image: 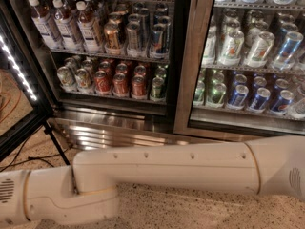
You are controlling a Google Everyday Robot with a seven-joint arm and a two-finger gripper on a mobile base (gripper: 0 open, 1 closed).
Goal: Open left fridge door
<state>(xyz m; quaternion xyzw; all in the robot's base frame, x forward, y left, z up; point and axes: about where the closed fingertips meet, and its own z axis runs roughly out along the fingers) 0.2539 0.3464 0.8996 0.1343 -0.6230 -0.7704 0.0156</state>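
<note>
— Where is the left fridge door (20, 87) standing?
— It is hanging open at the far left of the fridge (190, 70), mostly cut off. Only its LED strip (16, 70) and dark lower edge are showing.
— And the claw?
— It is lying out of view past the left border, where the arm (167, 168) is running off. I cannot tell its state.

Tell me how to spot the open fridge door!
Find the big steel drinks fridge. At its far left, above the white robot arm (whose gripper is out of view), the left fridge door stands swung outward. Unlike the shut door over the green and blue cans, it has a row of white lights along its edge.
</note>
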